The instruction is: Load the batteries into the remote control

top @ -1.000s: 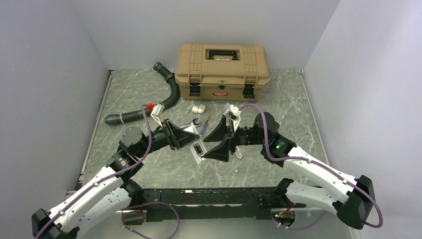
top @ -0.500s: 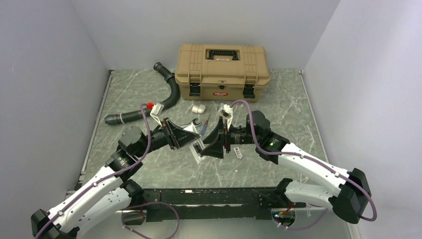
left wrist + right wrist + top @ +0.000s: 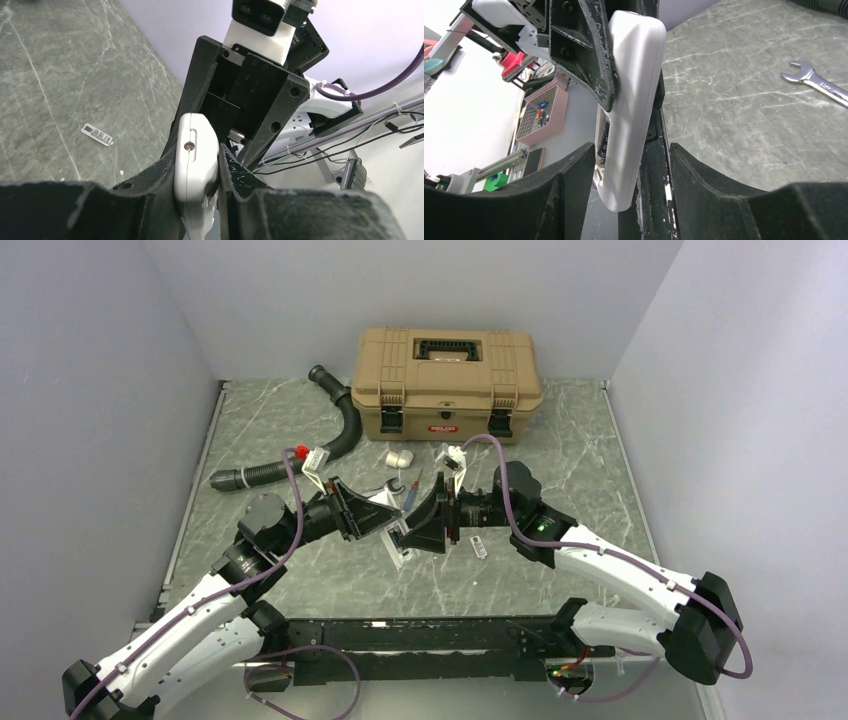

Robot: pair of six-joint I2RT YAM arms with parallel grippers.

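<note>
My left gripper (image 3: 372,514) is shut on the white remote control (image 3: 398,539) and holds it above the table, its end sticking out past the fingers. The left wrist view shows the remote (image 3: 192,145) pinched edge-on between the left gripper's (image 3: 199,172) jaws. My right gripper (image 3: 428,524) is open, its jaws spread around the remote (image 3: 634,85). In the right wrist view (image 3: 631,150) they stand apart from the remote. A dark printed cylinder, perhaps a battery (image 3: 603,140), shows against the remote's far side.
A small white printed strip (image 3: 479,547) lies on the table under the right wrist. A wrench (image 3: 385,490), a blue-red screwdriver (image 3: 413,492) and a stubby white cylinder (image 3: 400,457) lie behind the grippers. A tan toolbox (image 3: 447,370) and a black hose (image 3: 300,455) sit at the back.
My right gripper has moved left toward the left gripper and now straddles the remote's free end. The left gripper has held still with the remote.
</note>
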